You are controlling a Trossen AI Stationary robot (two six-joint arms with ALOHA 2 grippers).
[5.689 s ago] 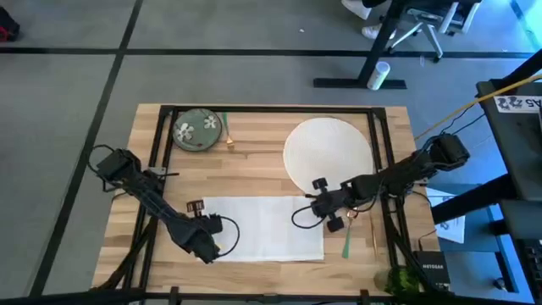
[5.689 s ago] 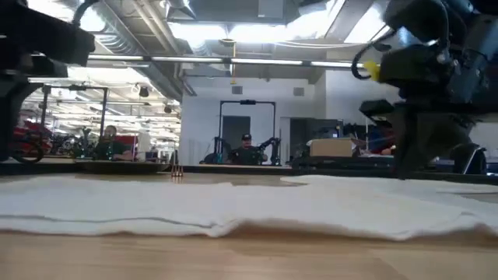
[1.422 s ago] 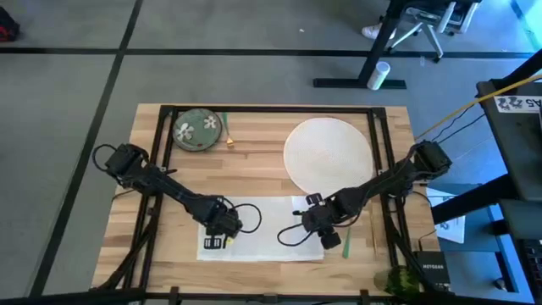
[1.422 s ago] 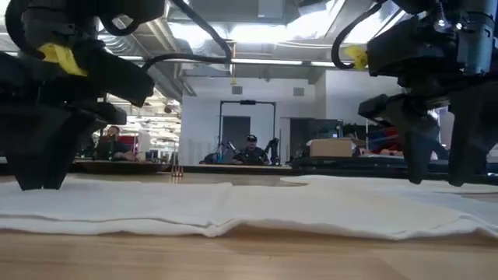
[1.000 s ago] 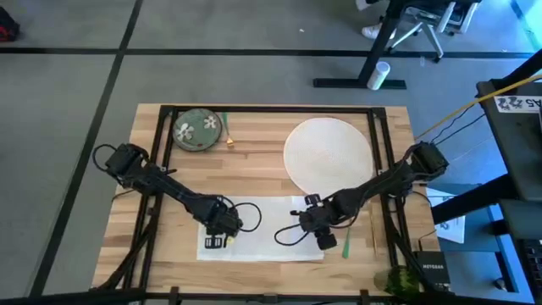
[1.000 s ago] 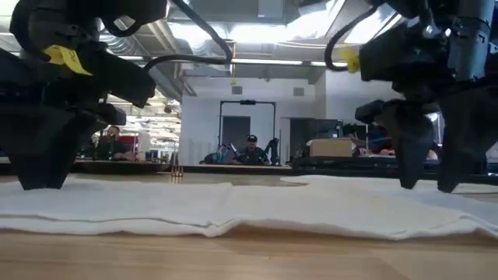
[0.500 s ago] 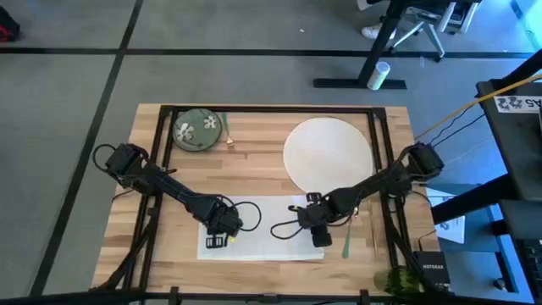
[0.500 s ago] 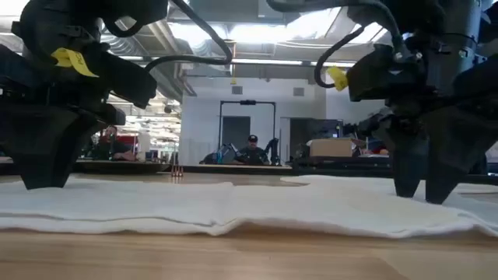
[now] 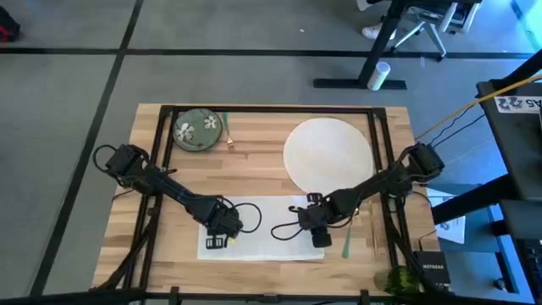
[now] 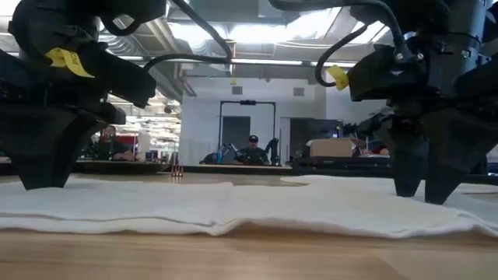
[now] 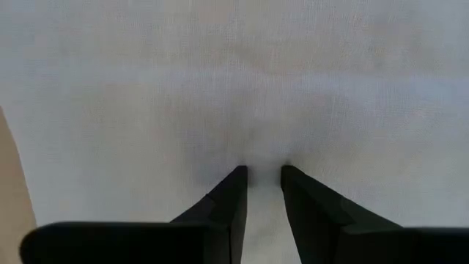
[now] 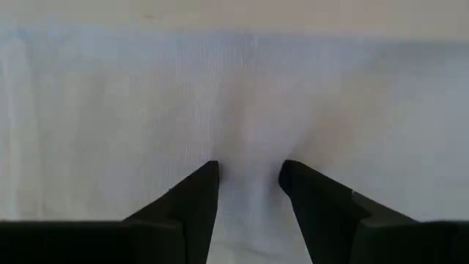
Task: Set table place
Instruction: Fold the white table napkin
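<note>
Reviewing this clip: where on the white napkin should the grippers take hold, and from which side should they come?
Best from straight above, pinching up a small ridge of cloth near each short end. The napkin lies flat on the table, offering no raised edge for a sideways approach. The left gripper and right gripper are both already pressed down on it, fingers narrowly apart with cloth between them.

Grey floor [image 9: 76, 76] crossed by dark lines; office chair [image 9: 423, 21] beyond; bright ceiling lights [image 10: 257, 31] overhead.
</note>
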